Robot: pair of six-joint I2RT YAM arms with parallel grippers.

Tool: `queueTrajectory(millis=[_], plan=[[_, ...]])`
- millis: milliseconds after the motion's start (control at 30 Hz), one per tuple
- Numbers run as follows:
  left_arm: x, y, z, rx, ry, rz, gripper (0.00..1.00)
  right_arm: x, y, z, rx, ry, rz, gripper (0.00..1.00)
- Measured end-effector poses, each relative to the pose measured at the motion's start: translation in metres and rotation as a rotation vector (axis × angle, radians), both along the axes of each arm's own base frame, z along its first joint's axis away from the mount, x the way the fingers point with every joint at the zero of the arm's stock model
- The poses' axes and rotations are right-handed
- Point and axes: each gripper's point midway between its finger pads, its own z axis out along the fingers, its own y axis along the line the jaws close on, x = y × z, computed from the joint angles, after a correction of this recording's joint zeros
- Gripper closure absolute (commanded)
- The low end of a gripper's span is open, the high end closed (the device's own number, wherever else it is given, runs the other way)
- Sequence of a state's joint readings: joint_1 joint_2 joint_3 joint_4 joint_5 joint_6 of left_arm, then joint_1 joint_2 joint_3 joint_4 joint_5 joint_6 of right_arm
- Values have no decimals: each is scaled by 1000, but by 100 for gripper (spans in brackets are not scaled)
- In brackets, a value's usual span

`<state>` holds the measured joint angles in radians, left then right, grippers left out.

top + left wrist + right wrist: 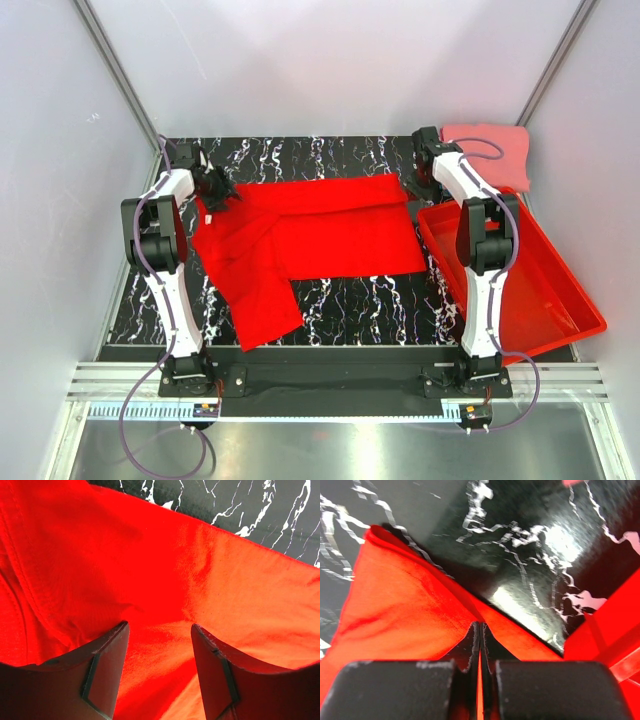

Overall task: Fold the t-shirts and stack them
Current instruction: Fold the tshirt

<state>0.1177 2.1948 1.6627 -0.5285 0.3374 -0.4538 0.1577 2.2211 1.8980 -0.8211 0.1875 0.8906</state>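
The red t-shirt [330,230] is spread toward the far edge of the tabletop [360,300] — its far-right corner is clamped in the right jaws, presumably as an anchor for folding; the left jaws are held apart above its far-left end.

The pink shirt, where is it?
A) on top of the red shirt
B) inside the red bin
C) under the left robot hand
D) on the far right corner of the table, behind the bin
D: the pink shirt lies on the far right corner of the table, beyond the red bin and not inside it.
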Motion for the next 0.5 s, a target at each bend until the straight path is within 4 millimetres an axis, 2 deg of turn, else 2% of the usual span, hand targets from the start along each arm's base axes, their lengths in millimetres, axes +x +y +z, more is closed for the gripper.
queueTrajectory(millis=[100,167,200,433,500], plan=[[0,0,0,0,1,0,39,-8,-2,-11,-8,26,0,100],[0,0,0,-2,0,0,38,-10,-3,-15,-10,37,4,89],[0,0,0,-5,-1,-1,38,-8,-3,-14,-11,36,10,81],[1,-4,5,-61,-11,-11,36,24,2,6,-15,-26,85,66],[0,-6,7,-76,-11,-15,36,30,4,15,-14,-53,108,66]])
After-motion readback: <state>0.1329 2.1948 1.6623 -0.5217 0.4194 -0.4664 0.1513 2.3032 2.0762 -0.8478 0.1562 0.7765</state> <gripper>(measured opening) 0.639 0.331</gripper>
